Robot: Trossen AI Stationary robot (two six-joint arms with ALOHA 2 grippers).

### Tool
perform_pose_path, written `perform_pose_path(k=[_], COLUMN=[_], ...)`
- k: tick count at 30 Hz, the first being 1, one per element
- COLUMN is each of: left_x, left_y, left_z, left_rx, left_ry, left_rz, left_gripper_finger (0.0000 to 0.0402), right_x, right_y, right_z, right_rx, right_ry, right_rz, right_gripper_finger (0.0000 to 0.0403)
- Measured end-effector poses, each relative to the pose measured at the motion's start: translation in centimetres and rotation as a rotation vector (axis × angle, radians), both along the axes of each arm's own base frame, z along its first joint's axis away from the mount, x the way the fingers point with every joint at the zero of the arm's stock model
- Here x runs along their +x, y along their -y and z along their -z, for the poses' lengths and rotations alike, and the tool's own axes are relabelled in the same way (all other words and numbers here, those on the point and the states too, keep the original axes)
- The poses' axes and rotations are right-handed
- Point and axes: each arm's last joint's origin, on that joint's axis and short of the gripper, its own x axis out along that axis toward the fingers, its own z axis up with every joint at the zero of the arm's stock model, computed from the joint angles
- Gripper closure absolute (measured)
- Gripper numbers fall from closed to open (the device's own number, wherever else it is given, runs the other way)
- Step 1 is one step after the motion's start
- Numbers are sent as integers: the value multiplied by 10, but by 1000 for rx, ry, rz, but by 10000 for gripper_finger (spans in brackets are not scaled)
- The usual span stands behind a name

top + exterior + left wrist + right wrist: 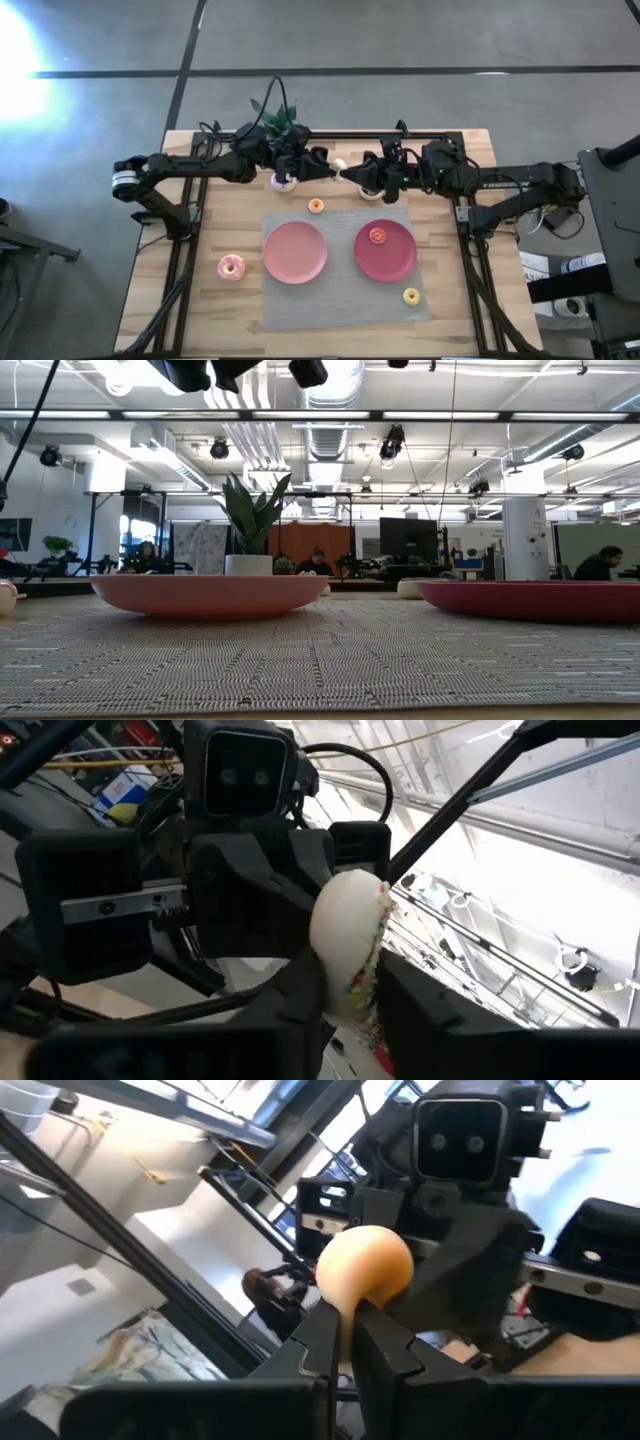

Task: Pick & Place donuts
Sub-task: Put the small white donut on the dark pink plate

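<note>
We see the sprinkled donut (347, 952) held in mid-air above the tabletop's (230, 310) 12 o'clock edge, pinched between both arms. The left end effector (325, 165) grasps it from 9 o'clock, the right end effector (352, 172) from 3 o'clock, both clenched on it. Below, the red donut (377, 235) sits on the darker plate (396, 260); the orange donut (316, 206) lies at 12 o'clock of the lighter plate (295, 251), the pink donut (231, 267) at its 9 o'clock, the yellow donut (411, 296) on the mat (340, 300).
</note>
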Motion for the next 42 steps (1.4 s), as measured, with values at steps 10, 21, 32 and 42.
perform_pose_path(k=[10, 21, 32, 42], left_x=[5, 37, 96, 140], left_y=[-6, -6, 45, 73], left_z=[16, 100, 176, 189], left_rx=[20, 22, 27, 83], left_ry=[-157, -614, -789, -814], left_rz=[-60, -19, 242, 193], left_gripper_finger=[396, 397, 397, 397], right_x=[-35, -77, -88, -99], right_y=[2, 6, 9, 9], right_z=[4, -5, 3, 12], right_rx=[-15, -32, -39, 19], right_ry=[-389, -760, -875, -982], right_rz=[123, 388, 518, 607], right_gripper_finger=[297, 208, 209, 209])
